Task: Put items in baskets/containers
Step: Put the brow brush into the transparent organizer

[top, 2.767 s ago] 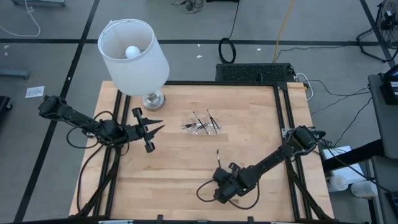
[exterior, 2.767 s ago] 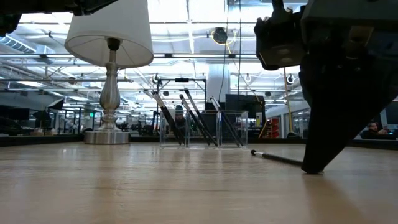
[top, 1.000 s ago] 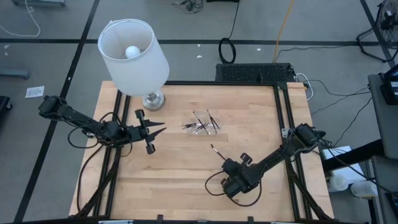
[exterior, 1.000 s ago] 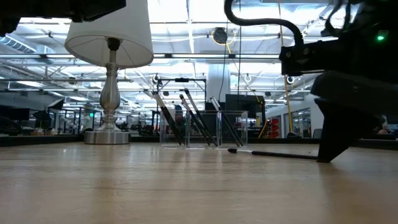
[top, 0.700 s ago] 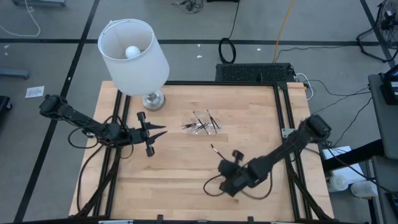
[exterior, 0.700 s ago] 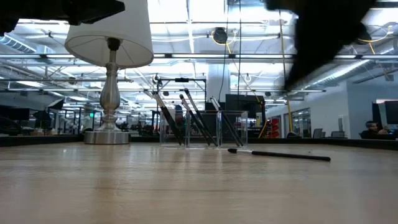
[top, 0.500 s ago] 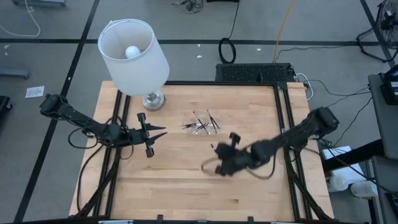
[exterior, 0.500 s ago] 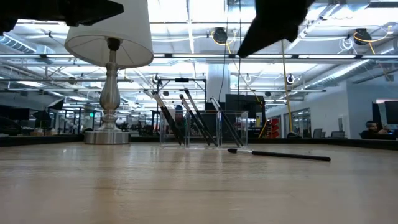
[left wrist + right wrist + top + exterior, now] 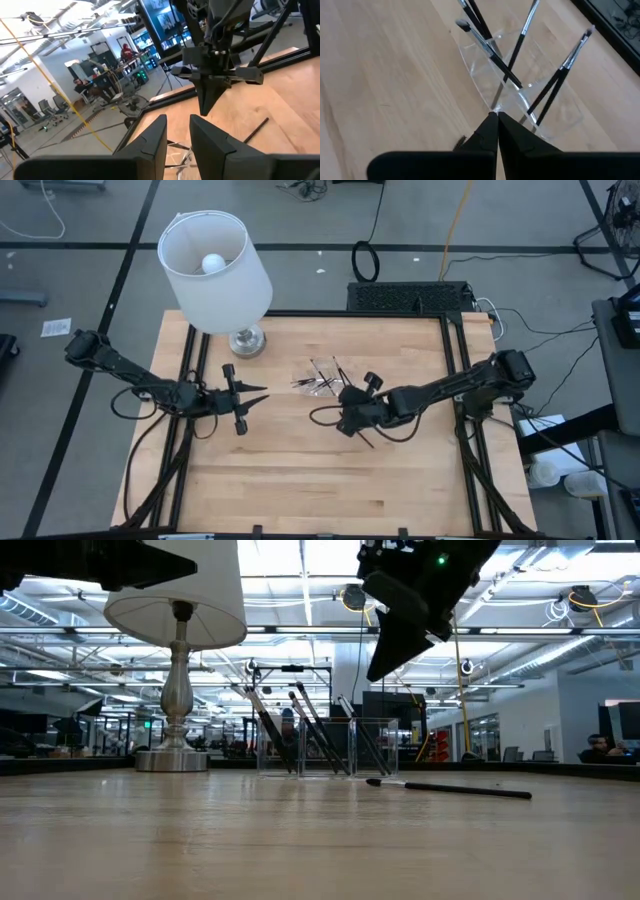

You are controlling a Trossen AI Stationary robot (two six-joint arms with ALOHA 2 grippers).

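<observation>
The clear oblong tray (image 9: 324, 381) sits mid-table with several dark sticks leaning in it, their lighter tips up (image 9: 520, 37); the low view shows them slanting against its walls (image 9: 320, 745). One more dark stick (image 9: 450, 788) lies flat on the wood, on the tray's near-right side (image 9: 366, 440). My right gripper (image 9: 342, 412) is shut and empty. It hangs well above the table (image 9: 372, 675), its tips (image 9: 495, 117) over the tray's near edge. My left gripper (image 9: 252, 396) is open (image 9: 177, 140) and hovers left of the tray.
A lamp with a white shade (image 9: 214, 270) stands on its metal base (image 9: 246, 340) at the far-left of the table. A black frame rail (image 9: 450, 370) runs along the table's right side. Bare wood (image 9: 300, 480) spreads across the near half.
My right gripper rose from the tabletop, where its shut tips stood at the loose stick's end. It then swung toward the far-left, up over the tray's near edge. The stick stayed flat but shifted and turned a little. The left arm kept nearly still.
</observation>
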